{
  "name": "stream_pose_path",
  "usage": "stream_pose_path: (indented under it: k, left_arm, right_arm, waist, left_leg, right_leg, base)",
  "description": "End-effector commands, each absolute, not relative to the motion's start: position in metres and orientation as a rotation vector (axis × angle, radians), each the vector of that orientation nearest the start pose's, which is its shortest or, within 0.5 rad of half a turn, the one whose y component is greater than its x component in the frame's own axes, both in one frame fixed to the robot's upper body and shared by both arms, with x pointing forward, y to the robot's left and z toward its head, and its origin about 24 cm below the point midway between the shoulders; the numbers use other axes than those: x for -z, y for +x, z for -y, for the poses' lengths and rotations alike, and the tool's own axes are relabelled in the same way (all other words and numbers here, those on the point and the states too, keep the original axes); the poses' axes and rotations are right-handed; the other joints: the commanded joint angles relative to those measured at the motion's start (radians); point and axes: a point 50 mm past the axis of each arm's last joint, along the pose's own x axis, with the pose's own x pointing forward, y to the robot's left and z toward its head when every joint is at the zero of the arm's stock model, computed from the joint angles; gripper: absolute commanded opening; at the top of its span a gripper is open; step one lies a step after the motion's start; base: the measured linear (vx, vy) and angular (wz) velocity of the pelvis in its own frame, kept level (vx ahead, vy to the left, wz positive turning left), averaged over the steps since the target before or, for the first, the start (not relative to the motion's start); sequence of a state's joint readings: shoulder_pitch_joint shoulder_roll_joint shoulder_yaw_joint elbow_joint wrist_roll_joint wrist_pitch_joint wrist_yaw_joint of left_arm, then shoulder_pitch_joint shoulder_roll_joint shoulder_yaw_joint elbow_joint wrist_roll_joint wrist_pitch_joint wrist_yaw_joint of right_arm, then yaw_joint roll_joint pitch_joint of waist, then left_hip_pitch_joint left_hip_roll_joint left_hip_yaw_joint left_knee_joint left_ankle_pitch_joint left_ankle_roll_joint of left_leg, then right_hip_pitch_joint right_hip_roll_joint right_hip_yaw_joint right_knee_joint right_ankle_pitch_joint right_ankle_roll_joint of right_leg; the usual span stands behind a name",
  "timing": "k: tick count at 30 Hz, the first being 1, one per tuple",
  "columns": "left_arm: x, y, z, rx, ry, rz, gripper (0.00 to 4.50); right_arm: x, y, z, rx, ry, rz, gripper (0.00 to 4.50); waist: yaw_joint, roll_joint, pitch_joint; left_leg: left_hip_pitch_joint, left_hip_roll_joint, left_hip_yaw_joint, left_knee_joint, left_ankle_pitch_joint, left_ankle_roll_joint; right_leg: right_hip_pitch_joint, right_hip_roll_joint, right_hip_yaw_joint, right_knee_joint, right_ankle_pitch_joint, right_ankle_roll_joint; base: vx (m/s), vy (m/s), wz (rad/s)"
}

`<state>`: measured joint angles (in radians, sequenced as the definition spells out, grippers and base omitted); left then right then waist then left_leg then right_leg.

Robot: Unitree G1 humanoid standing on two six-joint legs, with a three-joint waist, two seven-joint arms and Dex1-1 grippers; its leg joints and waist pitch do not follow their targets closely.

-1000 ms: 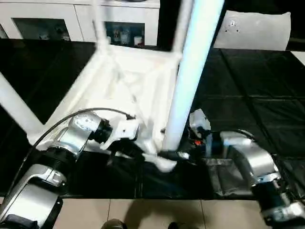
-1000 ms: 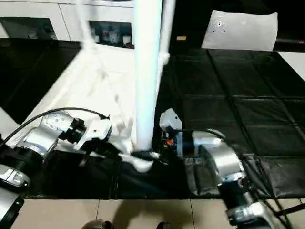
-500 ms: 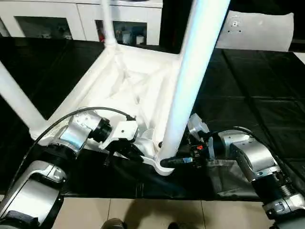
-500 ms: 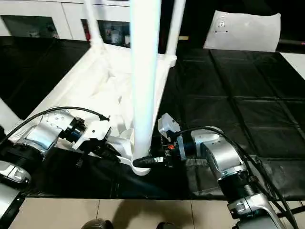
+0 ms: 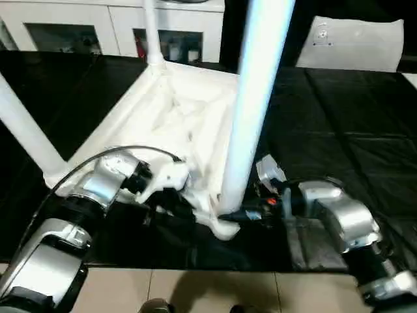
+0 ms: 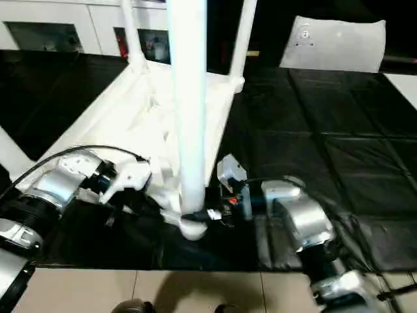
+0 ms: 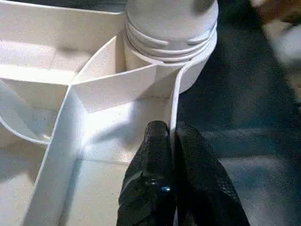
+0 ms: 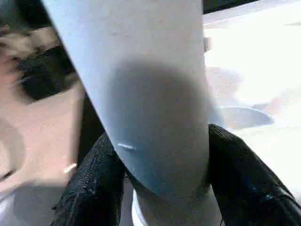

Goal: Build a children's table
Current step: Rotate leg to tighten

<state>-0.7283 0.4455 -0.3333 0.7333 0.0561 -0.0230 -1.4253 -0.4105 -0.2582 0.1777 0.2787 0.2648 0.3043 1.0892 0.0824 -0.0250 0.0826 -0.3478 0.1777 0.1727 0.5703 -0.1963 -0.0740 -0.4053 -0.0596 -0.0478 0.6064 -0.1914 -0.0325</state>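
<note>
My right claw point(image 8: 155, 188) has closed in from wide spread and now pinches the near leg point(image 5: 251, 111) just above its corner socket point(image 7: 171, 42), so I judge I can turn or seat it next. Left claw point(image 7: 171, 155) is pressed together on the thin rim of the upturned tabletop point(image 5: 176, 117), which lies on the black-covered work table point(image 5: 339, 130). Leg's upper end is cut off; thread depth hard to see.
</note>
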Motion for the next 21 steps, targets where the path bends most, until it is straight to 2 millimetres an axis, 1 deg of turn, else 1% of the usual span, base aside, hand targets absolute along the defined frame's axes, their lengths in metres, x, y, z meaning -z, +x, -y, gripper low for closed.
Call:
stream_pose_path:
  k: [1, 2, 3, 4, 5, 6, 7, 8, 9, 10, 11, 12, 13, 14, 15, 16, 17, 18, 19, 20, 21]
  left_arm:
    - [-0.081, 0.337, -0.133, 1.377, 0.463, -0.434, 0.0]
    - [-0.081, 0.337, -0.13, 1.365, 0.452, -0.431, 0.0]
    - [-0.081, 0.337, -0.125, 1.335, 0.435, -0.423, 0.0]
    - [-0.081, 0.337, -0.125, 1.335, 0.435, -0.423, 0.0]
    - [-0.081, 0.338, -0.122, 1.314, 0.424, -0.419, 0.0]
    - [-0.082, 0.338, -0.116, 1.281, 0.402, -0.412, 0.0]
    - [-0.082, 0.34, -0.109, 1.238, 0.384, -0.399, 0.0]
    - [-0.083, 0.34, -0.105, 1.208, 0.373, -0.392, 0.0]
    - [-0.083, 0.341, -0.103, 1.201, 0.367, -0.391, 0.0]
    - [-0.086, 0.342, -0.087, 1.145, 0.321, -0.373, 0.0]
    - [-0.088, 0.343, -0.081, 1.126, 0.303, -0.365, 0.0]
    - [-0.089, 0.344, -0.073, 1.11, 0.299, -0.355, 0.0]
    - [-0.09, 0.345, -0.07, 1.103, 0.3, -0.35, 0.0]
    - [-0.09, 0.345, -0.067, 1.101, 0.305, -0.347, 0.0]
    - [-0.091, 0.344, -0.064, 1.118, 0.33, -0.346, 0.0]
    - [-0.09, 0.344, -0.063, 1.128, 0.35, -0.35, 0.0]
    - [-0.09, 0.343, -0.064, 1.139, 0.361, -0.358, 0.0]
    - [-0.089, 0.343, -0.066, 1.144, 0.372, -0.371, 0.0]
    - [-0.088, 0.343, -0.066, 1.145, 0.373, -0.373, 0.0]
    - [-0.087, 0.342, -0.07, 1.147, 0.389, -0.39, 0.0]
    - [-0.086, 0.342, -0.072, 1.144, 0.395, -0.395, 0.0]
  right_arm:
    - [-0.046, 0.293, 0.087, -1.108, 0.098, -0.319, 2.15]
    - [-0.045, 0.294, 0.084, -1.077, 0.113, -0.322, 2.14]
    - [-0.044, 0.295, 0.078, -1.04, 0.126, -0.32, 2.12]
    - [-0.044, 0.295, 0.078, -1.04, 0.126, -0.32, 2.12]
    - [-0.043, 0.296, 0.075, -1.016, 0.133, -0.318, 2.12]
    - [-0.042, 0.297, 0.068, -0.969, 0.15, -0.323, 2.11]
    - [-0.041, 0.298, 0.06, -0.92, 0.171, -0.328, 2.11]
    - [-0.04, 0.299, 0.055, -0.887, 0.185, -0.333, 2.11]
    - [-0.04, 0.299, 0.054, -0.873, 0.186, -0.334, 2.11]
    - [-0.039, 0.303, 0.042, -0.773, 0.192, -0.342, 2.11]
    - [-0.039, 0.305, 0.037, -0.736, 0.195, -0.345, 2.11]
    - [-0.039, 0.307, 0.032, -0.691, 0.218, -0.348, 2.11]
    - [-0.04, 0.308, 0.03, -0.672, 0.231, -0.35, 2.11]
    - [-0.041, 0.309, 0.028, -0.664, 0.231, -0.343, 2.11]
    - [-0.045, 0.31, 0.026, -0.679, 0.207, -0.307, 2.11]
    - [-0.047, 0.31, 0.025, -0.686, 0.201, -0.292, 2.46]
    - [-0.047, 0.31, 0.027, -0.68, 0.205, -0.287, 2.67]
    - [-0.047, 0.31, 0.03, -0.673, 0.203, -0.277, 2.81]
    - [-0.047, 0.31, 0.031, -0.672, 0.202, -0.275, 2.83]
    - [-0.047, 0.309, 0.037, -0.677, 0.184, -0.257, 2.9]
    - [-0.046, 0.309, 0.041, -0.684, 0.17, -0.25, 3.03]
  waist:
    - [-0.001, 0.007, -0.041]
    - [-0.007, 0.005, -0.041]
    - [-0.017, 0.005, -0.042]
    - [-0.025, 0.003, -0.043]
    - [-0.027, 0.004, -0.043]
    - [-0.032, 0.007, -0.044]
    - [-0.033, 0.006, -0.047]
    - [-0.035, 0.007, -0.047]
    - [-0.035, 0.008, -0.047]
    - [-0.036, 0.007, -0.049]
    - [-0.037, 0.01, -0.049]
    - [-0.039, 0.01, -0.049]
    - [-0.042, 0.01, -0.049]
    - [-0.043, 0.011, -0.05]
    - [-0.043, 0.013, -0.051]
    - [-0.043, 0.016, -0.052]
    - [-0.044, 0.015, -0.053]
    - [-0.043, 0.015, -0.054]
    - [-0.043, 0.017, -0.054]
    - [-0.043, 0.015, -0.053]
    - [-0.041, 0.019, -0.054]
  left_leg:
    - [0.0, 0.05, -0.022, -0.077, -0.229, -0.004]
    - [-0.003, 0.05, -0.024, -0.08, -0.234, -0.009]
    - [-0.003, 0.049, -0.027, -0.082, -0.239, -0.012]
    - [-0.003, 0.05, -0.026, -0.08, -0.233, -0.007]
    - [-0.001, 0.049, -0.024, -0.078, -0.23, 0.0]
    - [-0.002, 0.051, -0.021, -0.076, -0.216, 0.004]
    - [-0.002, 0.049, -0.019, -0.075, -0.2, 0.011]
    - [-0.002, 0.05, -0.018, -0.074, -0.19, 0.012]
    - [-0.003, 0.048, -0.017, -0.074, -0.172, 0.014]
    - [-0.005, 0.048, -0.015, -0.073, -0.157, 0.017]
    - [-0.004, 0.049, -0.015, -0.073, -0.147, 0.013]
    - [-0.004, 0.047, -0.016, -0.074, -0.147, 0.008]
    - [-0.004, 0.046, -0.016, -0.073, -0.148, 0.01]
    - [-0.004, 0.045, -0.017, -0.073, -0.147, 0.011]
    - [-0.005, 0.044, -0.017, -0.073, -0.14, 0.019]
    - [-0.004, 0.045, -0.015, -0.071, -0.136, 0.029]
    - [-0.005, 0.045, -0.015, -0.071, -0.131, 0.033]
    - [-0.004, 0.045, -0.014, -0.071, -0.119, 0.042]
    - [-0.005, 0.045, -0.015, -0.071, -0.114, 0.045]
    - [-0.005, 0.045, -0.014, -0.071, -0.115, 0.049]
    - [-0.004, 0.047, -0.014, -0.071, -0.122, 0.051]
  right_leg:
    - [0.048, -0.098, 0.051, -0.097, -0.459, -0.145]
    - [0.049, -0.098, 0.05, -0.1, -0.487, -0.132]
    - [0.047, -0.095, 0.049, -0.102, -0.508, -0.117]
    - [0.044, -0.094, 0.051, -0.101, -0.487, -0.119]
    - [0.043, -0.093, 0.052, -0.103, -0.473, -0.123]
    - [0.042, -0.09, 0.055, -0.098, -0.419, -0.142]
    - [0.042, -0.087, 0.053, -0.095, -0.372, -0.156]
    - [0.042, -0.086, 0.054, -0.091, -0.346, -0.164]
    - [0.043, -0.084, 0.053, -0.089, -0.302, -0.178]
    - [0.047, -0.083, 0.053, -0.085, -0.267, -0.185]
    - [0.044, -0.084, 0.054, -0.083, -0.251, -0.193]
    - [0.046, -0.082, 0.051, -0.084, -0.241, -0.197]
    - [0.048, -0.083, 0.052, -0.084, -0.232, -0.198]
    - [0.049, -0.082, 0.051, -0.083, -0.226, -0.198]
    - [0.052, -0.081, 0.051, -0.083, -0.203, -0.196]
    - [0.051, -0.082, 0.052, -0.084, -0.172, -0.197]
    - [0.053, -0.081, 0.052, -0.082, -0.155, -0.199]
    - [0.055, -0.08, 0.052, -0.08, -0.123, -0.206]
    - [0.056, -0.081, 0.051, -0.078, -0.111, -0.209]
    - [0.057, -0.081, 0.051, -0.079, -0.103, -0.213]
    - [0.057, -0.083, 0.051, -0.08, -0.107, -0.215]
  base:
    - [0.0, 0.0, 0.0]
    - [0.0, 0.0, 0.0]
    - [0.0, 0.0, 0.0]
    - [0.0, 0.0, 0.0]
    - [0.0, 0.0, 0.0]
    - [0.0, 0.0, 0.0]
    - [0.0, 0.0, 0.0]
    - [0.0, 0.0, 0.0]
    - [0.0, 0.0, 0.0]
    - [0.0, 0.0, 0.0]
    - [0.0, 0.0, 0.0]
    - [0.0, 0.0, 0.0]
    - [0.0, 0.0, 0.0]
    - [0.0, 0.0, 0.0]
    - [0.0, 0.0, 0.0]
    - [0.0, 0.0, 0.0]
    - [0.0, 0.0, 0.0]
    - [0.0, 0.0, 0.0]
    - [0.0, 0.0, 0.0]
    - [0.0, 0.0, 0.0]
    - [0.0, 0.0, 0.0]
